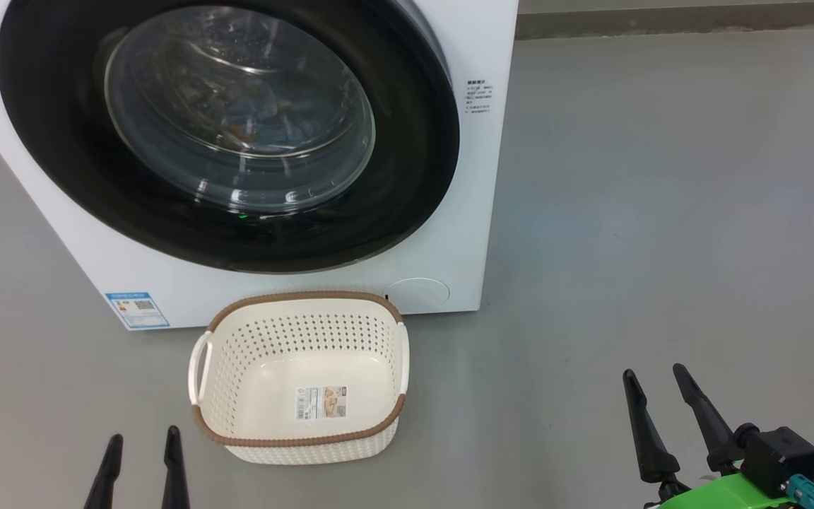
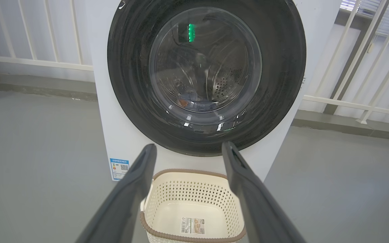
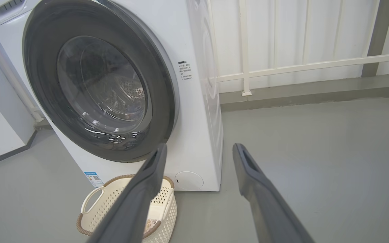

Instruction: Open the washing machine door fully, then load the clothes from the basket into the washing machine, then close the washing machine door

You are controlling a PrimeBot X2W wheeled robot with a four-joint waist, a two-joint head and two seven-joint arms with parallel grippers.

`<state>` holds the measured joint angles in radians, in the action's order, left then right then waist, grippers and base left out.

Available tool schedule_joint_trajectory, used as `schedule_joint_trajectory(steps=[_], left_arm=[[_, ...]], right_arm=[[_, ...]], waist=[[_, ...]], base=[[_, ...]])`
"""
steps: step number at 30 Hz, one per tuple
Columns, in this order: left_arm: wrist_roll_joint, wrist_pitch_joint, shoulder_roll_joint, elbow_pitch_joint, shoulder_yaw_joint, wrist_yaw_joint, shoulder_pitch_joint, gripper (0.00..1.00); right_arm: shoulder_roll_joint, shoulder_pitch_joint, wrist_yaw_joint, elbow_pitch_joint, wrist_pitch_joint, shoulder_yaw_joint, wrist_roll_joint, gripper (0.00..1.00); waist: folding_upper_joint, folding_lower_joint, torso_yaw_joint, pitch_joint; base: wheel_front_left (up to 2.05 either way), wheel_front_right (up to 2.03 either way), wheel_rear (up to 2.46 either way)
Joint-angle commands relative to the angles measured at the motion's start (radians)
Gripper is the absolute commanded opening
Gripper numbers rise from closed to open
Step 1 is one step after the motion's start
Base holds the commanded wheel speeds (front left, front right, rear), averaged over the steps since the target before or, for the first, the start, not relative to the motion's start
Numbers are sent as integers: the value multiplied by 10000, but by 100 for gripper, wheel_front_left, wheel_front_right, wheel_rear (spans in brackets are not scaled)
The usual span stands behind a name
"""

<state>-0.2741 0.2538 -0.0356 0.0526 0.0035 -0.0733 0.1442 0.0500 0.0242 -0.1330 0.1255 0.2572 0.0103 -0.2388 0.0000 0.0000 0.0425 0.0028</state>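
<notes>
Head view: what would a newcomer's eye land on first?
The big round black door of the white washer dominates the upper left. It is shut, with blue and orange clothes dimly visible behind its glass. On the floor just in front sits a cream basket, empty but for a label. At the bottom corners, the left gripper and right gripper point upward, fingers spread, holding nothing.

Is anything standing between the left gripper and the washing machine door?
Only the small empty cream perforated plastic basket, on the floor between the open left gripper and the white washing machine. It sits lower than the shut round glossy black door, so the way above looks free.
</notes>
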Motion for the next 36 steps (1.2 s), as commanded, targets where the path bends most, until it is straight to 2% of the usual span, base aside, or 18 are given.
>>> schedule_joint_trajectory(steps=[1, 17, 18, 25, 30, 36], left_arm=[[105, 80, -146, -280, 303, 107, -155, 100], [91, 80, -146, -287, 318, 18, -115, 100], [-2, 0, -2, -20, 4, -3, 78, 0], [-235, -129, 187, 596, -63, -11, 147, 0], [-777, -268, 167, 640, -21, -34, 52, 0], [-1423, -433, 144, 714, 27, -61, -84, 0]], right_arm=[[13, -99, 23, -295, 46, -253, 79, 100], [4, -14, 23, -347, 46, -232, 65, 100], [-21, 16, 0, -63, 0, 15, 0, 0], [-41, 39, -2, 597, -49, 11, -237, 0], [-16, -2, -1, 607, -177, 24, -812, 0], [10, -79, 1, 651, -330, 40, -1497, 0]], waist=[[0, 0, 16, -5], [0, 0, 44, -49], [0, 0, 43, -49], [0, 1, 39, -48], [0, 23, 18, -71], [0, 1, -5, -46]], base=[[0, 0, 0], [0, 0, 0], [0, 0, 0], [0, 0, 0], [0, 0, 0], [0, 0, 0]])
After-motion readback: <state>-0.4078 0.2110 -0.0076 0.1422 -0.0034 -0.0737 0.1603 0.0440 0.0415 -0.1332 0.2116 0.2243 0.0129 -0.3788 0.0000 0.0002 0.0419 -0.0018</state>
